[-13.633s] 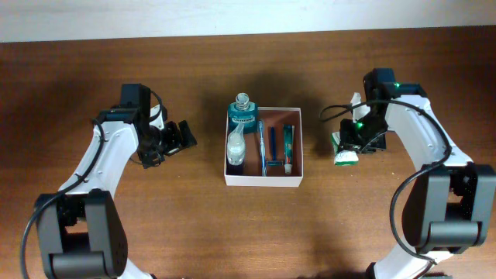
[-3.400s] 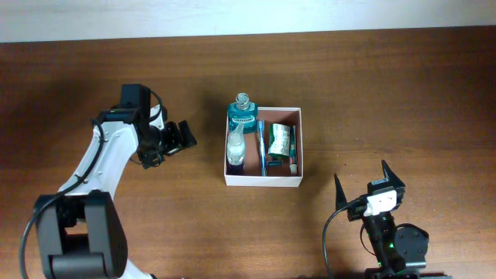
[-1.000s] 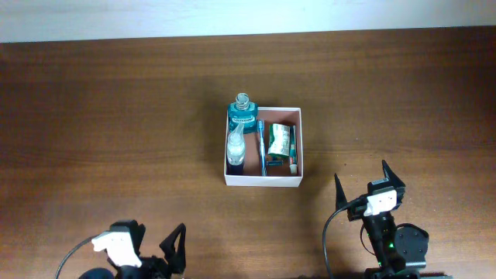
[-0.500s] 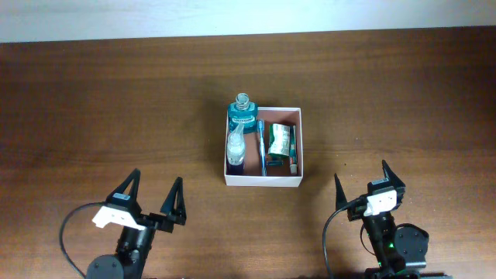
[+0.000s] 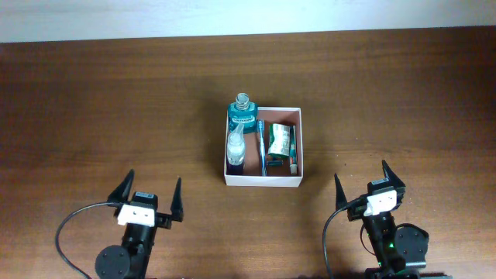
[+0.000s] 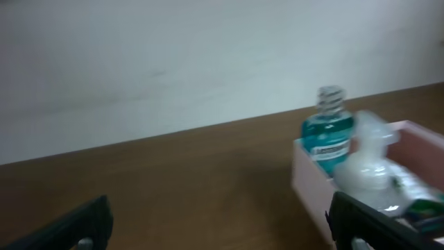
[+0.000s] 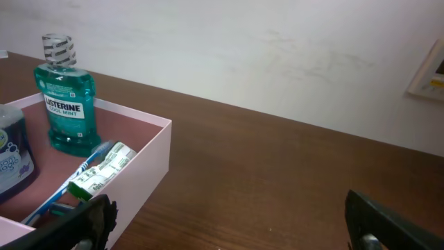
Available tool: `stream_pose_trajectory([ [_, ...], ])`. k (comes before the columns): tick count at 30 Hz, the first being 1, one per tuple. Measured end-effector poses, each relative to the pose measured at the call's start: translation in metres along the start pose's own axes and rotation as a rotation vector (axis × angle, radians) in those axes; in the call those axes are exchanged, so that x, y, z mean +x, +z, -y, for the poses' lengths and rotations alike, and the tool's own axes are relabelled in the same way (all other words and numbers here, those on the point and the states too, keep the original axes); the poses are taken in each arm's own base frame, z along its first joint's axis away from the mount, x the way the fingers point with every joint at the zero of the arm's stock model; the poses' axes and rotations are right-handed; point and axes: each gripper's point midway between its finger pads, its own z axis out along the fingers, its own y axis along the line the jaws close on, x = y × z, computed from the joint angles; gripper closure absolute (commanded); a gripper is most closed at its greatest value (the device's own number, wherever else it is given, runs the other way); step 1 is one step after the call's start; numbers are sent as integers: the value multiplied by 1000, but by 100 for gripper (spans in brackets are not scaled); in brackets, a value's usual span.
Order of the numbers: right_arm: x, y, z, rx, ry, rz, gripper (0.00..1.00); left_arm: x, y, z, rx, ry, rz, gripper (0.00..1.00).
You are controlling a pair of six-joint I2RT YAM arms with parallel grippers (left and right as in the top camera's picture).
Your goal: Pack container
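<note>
The container (image 5: 262,180), a shallow white box with a reddish-brown inside, sits mid-table. In it stand a teal mouthwash bottle (image 5: 242,116) and a clear bottle (image 5: 235,147), beside a blue toothbrush (image 5: 262,149) and a green-and-white packet (image 5: 280,140). My left gripper (image 5: 155,180) is moving, open, near the front left edge, well short of the box. My right gripper (image 5: 360,172) is open at the front right, nothing between its fingers. The left wrist view shows the box wall (image 6: 311,186) to the right; the right wrist view shows the box wall (image 7: 149,170) to the left.
Dark wooden table (image 5: 93,101) stretches on all sides of the box. A pale wall (image 7: 243,42) runs behind the far table edge, with a framed corner (image 7: 430,69) at the right. Black cables (image 5: 70,232) loop by each arm base.
The left arm has drawn back from beside the box and is still moving at the front left, fingers pointing toward the table's far side. The right arm has drawn back to the front right, and the packet it held is now in the box.
</note>
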Motion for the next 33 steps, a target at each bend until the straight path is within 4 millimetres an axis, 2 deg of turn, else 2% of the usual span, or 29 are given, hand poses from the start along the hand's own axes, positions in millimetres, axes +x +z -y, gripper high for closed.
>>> stream_pose_trajectory([
  [9, 0, 0, 0, 0, 0, 0, 2, 35, -1, -22, -139, 18, -117, 1],
  [15, 0, 0, 0, 0, 0, 0, 2, 36, -2, -29, -179, 21, -123, 1],
  [33, 0, 0, 0, 0, 0, 0, 2, 35, -1, -22, -156, 24, -120, 1],
])
